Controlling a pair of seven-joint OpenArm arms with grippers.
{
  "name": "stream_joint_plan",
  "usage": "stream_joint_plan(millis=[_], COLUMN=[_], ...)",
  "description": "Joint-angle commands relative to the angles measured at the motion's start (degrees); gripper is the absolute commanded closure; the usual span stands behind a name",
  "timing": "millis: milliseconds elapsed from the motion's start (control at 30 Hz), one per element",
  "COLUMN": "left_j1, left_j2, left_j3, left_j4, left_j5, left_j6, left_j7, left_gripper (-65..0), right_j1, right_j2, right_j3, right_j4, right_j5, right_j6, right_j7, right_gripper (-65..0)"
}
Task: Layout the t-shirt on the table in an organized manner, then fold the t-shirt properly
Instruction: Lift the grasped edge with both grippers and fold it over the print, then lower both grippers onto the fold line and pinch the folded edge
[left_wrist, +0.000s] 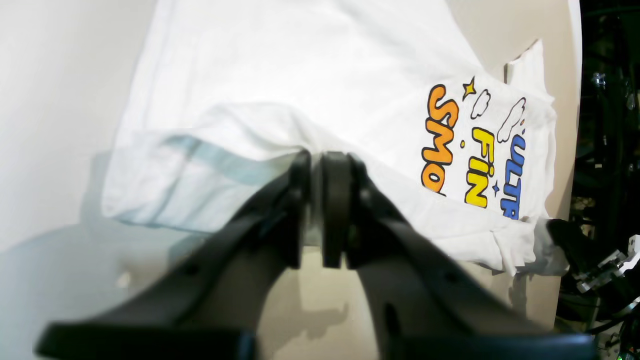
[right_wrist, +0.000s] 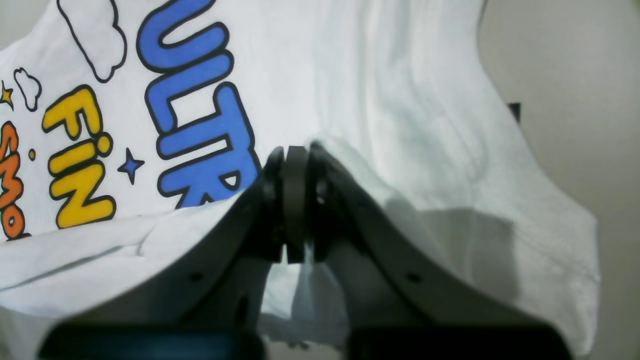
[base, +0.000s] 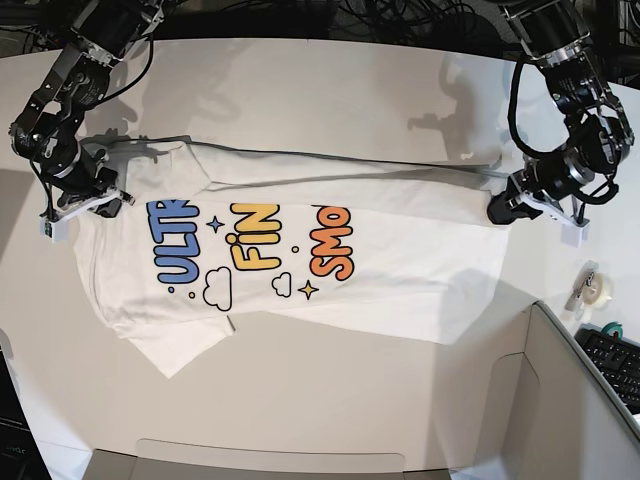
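Across the white table (base: 330, 90) the t-shirt (base: 400, 270) lies spread, its far long edge folded over; further folds appear to remain. The right gripper (right_wrist: 295, 200) is clenched on cloth at the shoulder end. The left gripper (left_wrist: 315, 210), at the hem end, shows a slight gap in its wrist view; whether it grips cloth cannot be told. Only the base view shows the grey bin (base: 570, 400).

A roll of clear tape (base: 594, 286) lies near the right edge of the base view. Just below it stands the grey box-like bin (base: 560, 390), and a black keyboard (base: 615, 362) shows beside it. Dark cables (base: 400, 15) run along the top edge.
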Motion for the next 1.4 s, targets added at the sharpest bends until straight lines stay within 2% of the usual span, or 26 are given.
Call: stream_joint_plan(millis=[0, 100, 233, 367, 600, 767, 833, 900, 967, 1067, 1233, 1367], left_j1=[-0.78, -0.69, -0.69, -0.69, -0.78, -0.61, -0.78, -1.05, -1.13, -0.96, 1.15, 2.12], left_j2=[-1.5, -1.77, -2.12, -3.53, -4.23, -3.26, -3.53, -4.41, -5.37, -7.4, -7.57, -6.25], left_j3=[-0.34, -0.34, -0.43, -0.43, -0.25, 2.56, 8.28, 13.64, 21.81, 32.98, 42.3, 43.88], left_j4=[0.86, 0.86, 0.86, 0.94, 4.55, 11.41, 11.58, 11.05, 11.14, 11.23, 11.05, 10.7], left_j5=[-1.32, -1.32, -1.32, -1.41, -1.67, -1.41, -1.23, 0.62, 5.98, 16.88, 35.78, 43.43], left_j6=[0.04, 0.04, -0.05, -0.14, -0.23, -0.32, -0.05, 0.04, 0.12, 0.12, 0.12, 0.12], left_j7=[-0.1, -0.1, -0.1, -0.1, -0.1, 0.16, -0.19, -0.28, -1.51, -6.25, -12.32, -14.69], left_gripper=[-10.5, -14.1, -14.4, -14.5, -14.6, -14.0, -10.4, -5.2, -1.8, -1.9, -1.9, -2.0], right_j1=[0.69, 0.69, 1.04, 1.66, 3.77, 3.42, 1.83, 0.69, -1.15, -3.53, -7.22, -7.92], right_j2=[0.83, 0.83, 0.83, 1.8, 2.42, 0.92, -0.31, -0.84, -1.19, -1.28, -2.42, -2.95], right_j3=[-0.02, -0.19, -0.19, -0.19, -0.02, -0.19, -0.28, -1.86, -3.88, -6.34, -7.58, -10.83], right_j4=[0.93, 0.93, 1.1, 1.37, 5.32, 12.44, 13.85, 14.55, 14.64, 15.43, 18.51, 18.33], right_j5=[-0.49, -3.13, -5.68, -5.77, -5.59, -5.59, -5.68, -6.12, -7.26, -11.22, -19.57, -25.55], right_j6=[-0.91, -1.7, -1.7, -1.7, -1.61, -1.61, -1.52, -1.61, -1.96, -2.05, -2.22, -2.58], right_j7=[0.95, 0.95, 0.95, 0.95, 1.03, 1.12, 1.12, 1.12, 1.12, 1.21, 5.08, 5.69], right_gripper=[-4.3, -17.3, -34.0, -44.3, -45.9, -45.7, -44.0, -36.4, -22.6, 0.0, 0.0, 0.0])
